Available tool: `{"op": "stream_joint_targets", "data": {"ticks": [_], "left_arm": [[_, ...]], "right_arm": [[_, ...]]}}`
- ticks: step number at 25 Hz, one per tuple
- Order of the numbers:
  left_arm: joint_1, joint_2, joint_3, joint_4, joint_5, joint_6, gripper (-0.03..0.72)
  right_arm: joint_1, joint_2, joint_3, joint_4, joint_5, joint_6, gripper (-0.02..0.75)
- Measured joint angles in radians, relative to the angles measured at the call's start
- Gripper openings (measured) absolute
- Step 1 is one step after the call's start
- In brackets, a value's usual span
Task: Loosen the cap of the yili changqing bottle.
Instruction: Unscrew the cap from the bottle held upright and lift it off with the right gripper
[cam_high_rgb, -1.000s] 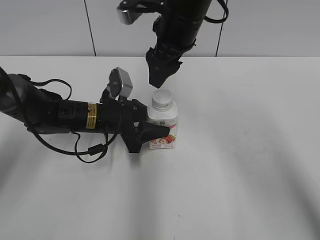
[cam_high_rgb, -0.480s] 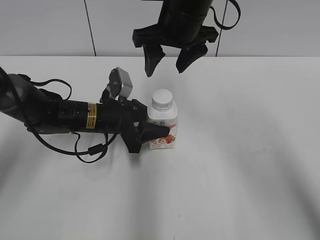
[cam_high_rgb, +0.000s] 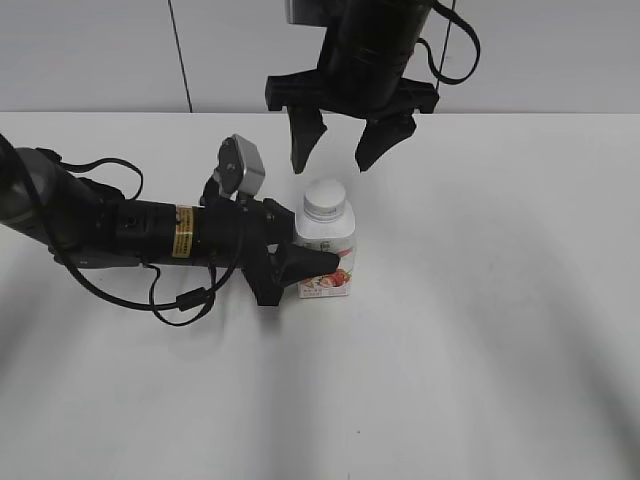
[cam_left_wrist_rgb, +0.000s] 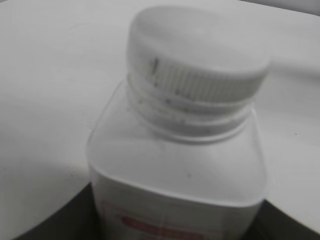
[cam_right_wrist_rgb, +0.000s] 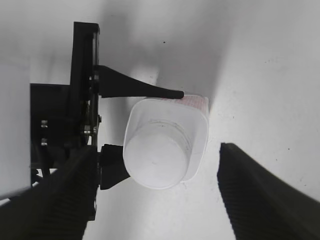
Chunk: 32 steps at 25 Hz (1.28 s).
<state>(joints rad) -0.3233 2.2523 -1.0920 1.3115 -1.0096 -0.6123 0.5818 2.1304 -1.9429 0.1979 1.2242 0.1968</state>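
Note:
The white yili changqing bottle with a strawberry label stands upright on the table, its white cap on the neck. My left gripper is shut on the bottle's body from the left. The left wrist view shows the bottle and cap close up. My right gripper hangs open just above the cap, fingers spread either side. From above, the right wrist view shows the cap, the bottle and my open right gripper.
The white table stretches all round the bottle. A grey panelled wall runs behind it. The left arm's black body and cables lie along the table at the left.
My right gripper has stayed open, turned so its fingers spread left and right, and now hangs a little lower over the cap. The left arm and bottle have not moved.

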Motion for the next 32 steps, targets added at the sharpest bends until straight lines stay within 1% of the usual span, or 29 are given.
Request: {"op": "stream_joint_targets", "data": {"ticks": [5,9,16,28,30,32], "left_arm": [[0.000,0.000,0.000,0.000,0.000,0.000,0.379],[0.000,0.000,0.000,0.000,0.000,0.000,0.379],[0.000,0.000,0.000,0.000,0.000,0.000,0.379],[0.000,0.000,0.000,0.000,0.000,0.000,0.379],[0.000,0.000,0.000,0.000,0.000,0.000,0.379],[0.000,0.000,0.000,0.000,0.000,0.000,0.379]], "right_arm": [[0.000,0.005,0.000,0.005,0.000,0.010,0.582],[0.000,0.039,0.000,0.054,0.000,0.010,0.582],[0.000,0.044,0.001,0.035,0.000,0.010,0.582],[0.000,0.074,0.001,0.050,0.000,0.011,0.580],[0.000,0.074,0.001,0.050,0.000,0.012,0.550],[0.000,0.074,0.001,0.050,0.000,0.012,0.490]]}}
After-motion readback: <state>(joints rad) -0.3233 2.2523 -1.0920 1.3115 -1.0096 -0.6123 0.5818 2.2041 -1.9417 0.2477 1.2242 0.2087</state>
